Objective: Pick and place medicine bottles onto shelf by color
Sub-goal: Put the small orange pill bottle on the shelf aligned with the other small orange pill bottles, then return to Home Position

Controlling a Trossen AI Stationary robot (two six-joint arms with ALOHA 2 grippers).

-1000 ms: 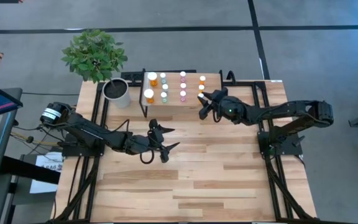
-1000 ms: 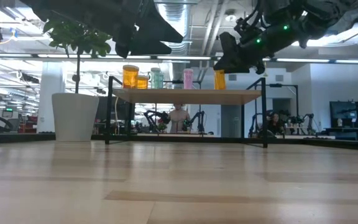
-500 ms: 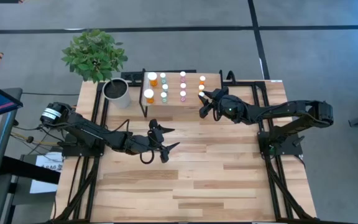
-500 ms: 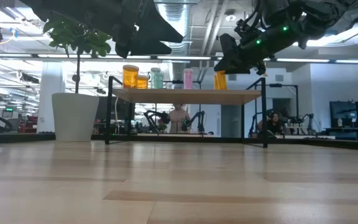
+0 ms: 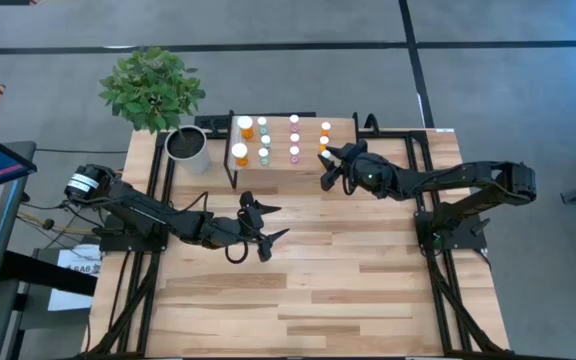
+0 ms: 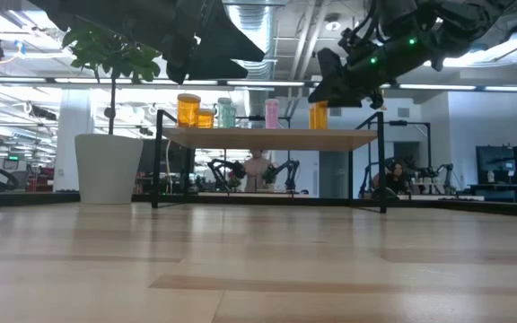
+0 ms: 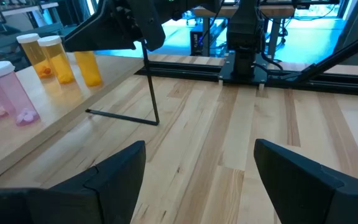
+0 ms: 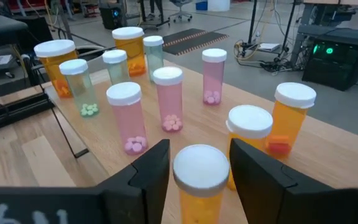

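Task looks nearly finished: no bottles visible loose on the light wood-plank worktop (image 5: 368,290); every one seen stands on or hangs over the small raised shelf with pale plank top and thin black legs (image 5: 308,172)

Left pincer (image 5: 268,243) — parked over the middle of the worktop, well apart from the shelf, fingers spread wide, nothing between them. Judged idle

Shelf contents, left to right in the overhead view:
- two larger orange bottles with broad white caps (image 5: 241,139) at the left end
- column of pale teal-green bottles with white caps (image 5: 263,141); green pills visible at the bottom of one in the right wrist view
- column of pink bottles with white caps (image 8: 169,98); pink pills lie at the bottom of each
- column of small orange bottles with white caps (image 8: 292,117) at the right end; orange pills in one

Right pincer (image 8: 199,180) — at the shelf's right front corner, fingers close either side of one more small orange white-capped bottle (image 8: 200,183). Cannot tell whether its base touches the planks

Left to do, by my reading: set this orange bottle down with its own colour, let go, back away. Colours otherwise read as sorted

White plant pot with leafy green plant (image 5: 187,148) stands off the shelf's left end, not part of the job
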